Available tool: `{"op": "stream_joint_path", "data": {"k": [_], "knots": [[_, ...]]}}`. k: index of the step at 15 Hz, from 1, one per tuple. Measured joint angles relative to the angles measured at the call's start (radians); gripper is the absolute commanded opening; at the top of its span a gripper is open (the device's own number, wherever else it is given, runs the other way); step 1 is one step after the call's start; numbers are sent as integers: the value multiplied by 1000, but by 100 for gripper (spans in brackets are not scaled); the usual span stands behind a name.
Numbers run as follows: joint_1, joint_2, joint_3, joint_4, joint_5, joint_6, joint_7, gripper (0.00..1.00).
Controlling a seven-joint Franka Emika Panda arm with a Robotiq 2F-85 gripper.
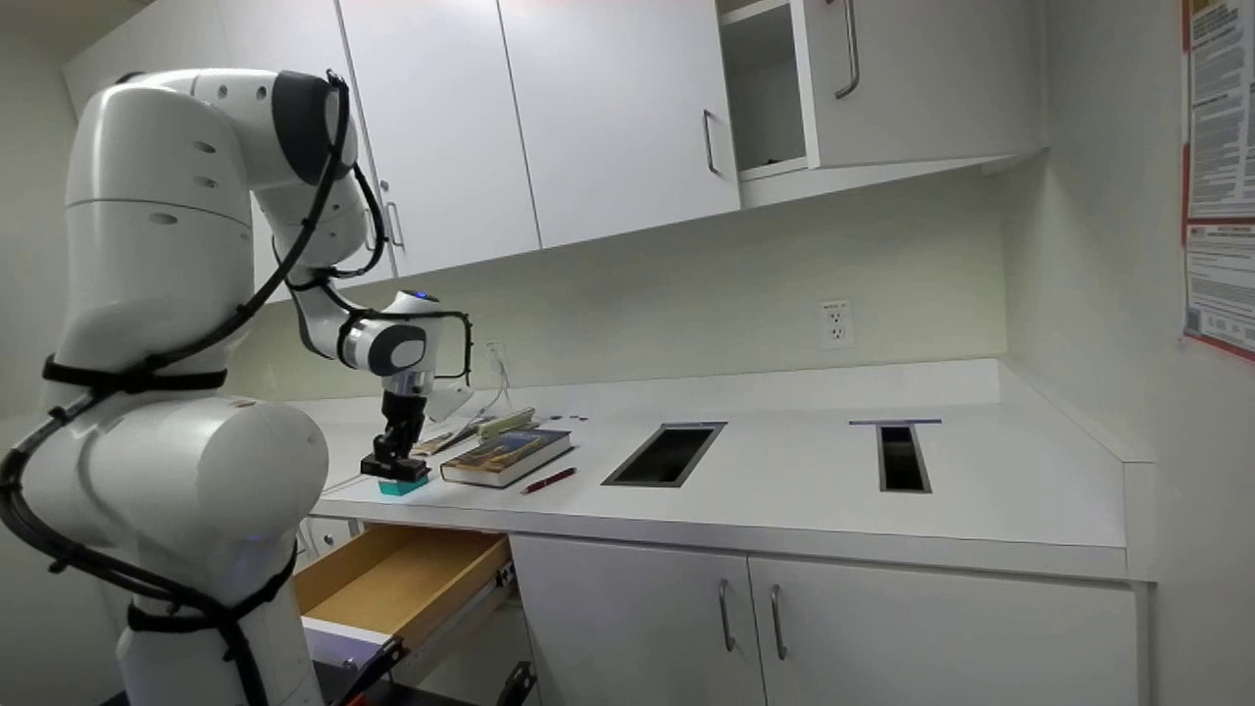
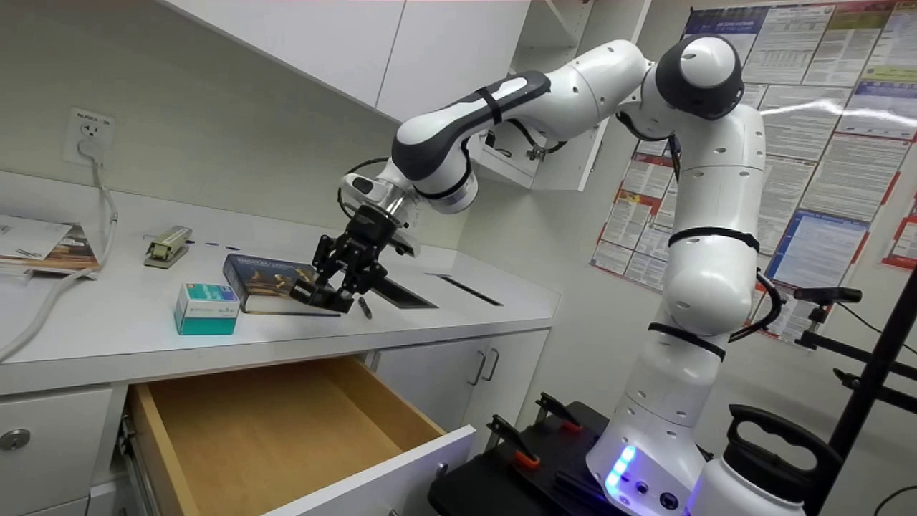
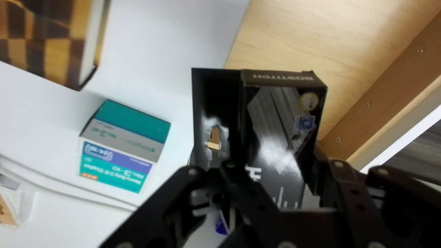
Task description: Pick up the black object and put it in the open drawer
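The black object is a small black box with "BOSTITCH" lettering in the wrist view (image 3: 279,127). It also shows as a flat dark shape in both exterior views (image 1: 390,469) (image 2: 322,296). My gripper (image 2: 337,276) is shut on it and holds it in the air near the counter's front edge. The gripper also shows in an exterior view (image 1: 397,449) and the wrist view (image 3: 275,162). The open drawer (image 2: 286,430) is pulled out below the counter, with a bare wood bottom. It also shows in an exterior view (image 1: 412,579) and, partly behind the box, in the wrist view (image 3: 344,51).
A teal and white staple box (image 2: 208,309) stands on the white counter (image 1: 784,510) near its front edge. A thick book (image 1: 505,458) lies beside it, with a red pen (image 1: 549,480). A stapler (image 2: 168,246), papers and a white cable are farther back. Two dark rectangular openings (image 1: 667,456) are in the counter.
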State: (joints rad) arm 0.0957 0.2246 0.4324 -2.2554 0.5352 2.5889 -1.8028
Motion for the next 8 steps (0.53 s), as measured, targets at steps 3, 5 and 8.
{"op": "stream_joint_path", "data": {"k": [3, 5, 8], "knots": [[91, -38, 3, -109, -2, 137, 188, 19], [128, -52, 5, -177, -5, 222, 289, 19], [139, -51, 31, -255, 6, 315, 376, 19]]}}
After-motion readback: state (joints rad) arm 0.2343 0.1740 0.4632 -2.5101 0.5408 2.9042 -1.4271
